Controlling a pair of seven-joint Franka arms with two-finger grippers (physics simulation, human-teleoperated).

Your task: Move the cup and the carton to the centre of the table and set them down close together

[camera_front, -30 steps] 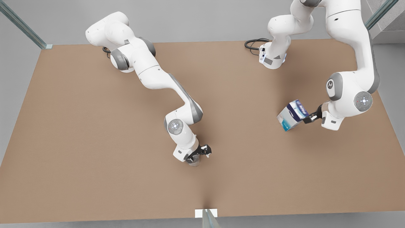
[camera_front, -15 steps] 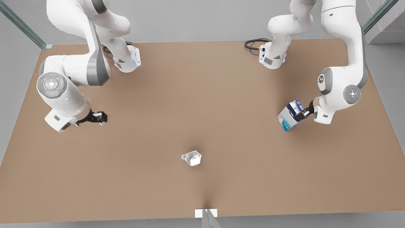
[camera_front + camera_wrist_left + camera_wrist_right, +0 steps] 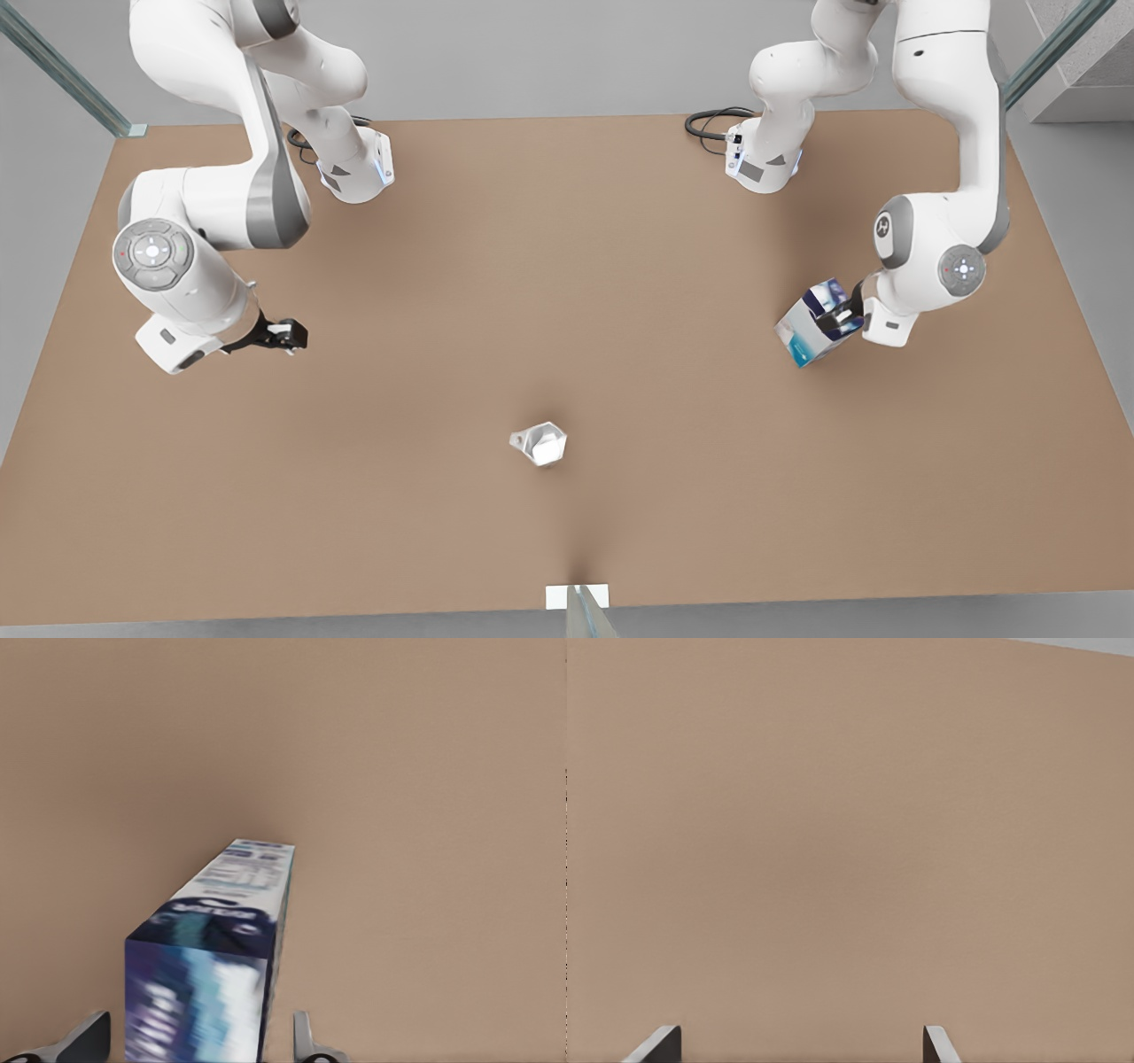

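The worktop [image 3: 372,496] is a plain matte brown rectangle. On it lie 2 things: the cup [image 3: 539,443], standing alone near the middle of the near edge, and the carton [image 3: 811,324], well apart from it toward the right edge, its printed side showing. Both arm bases stand along the far edge.

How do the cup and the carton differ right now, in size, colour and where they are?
The cup is smaller than the carton. The cup is plain pale grey-white; the carton is white, dark blue and teal with print. The cup stands free near the table's middle, while the carton sits toward the front view's right, tilted, between the open fingers of the left pincer. The right pincer waits open, apart from both.
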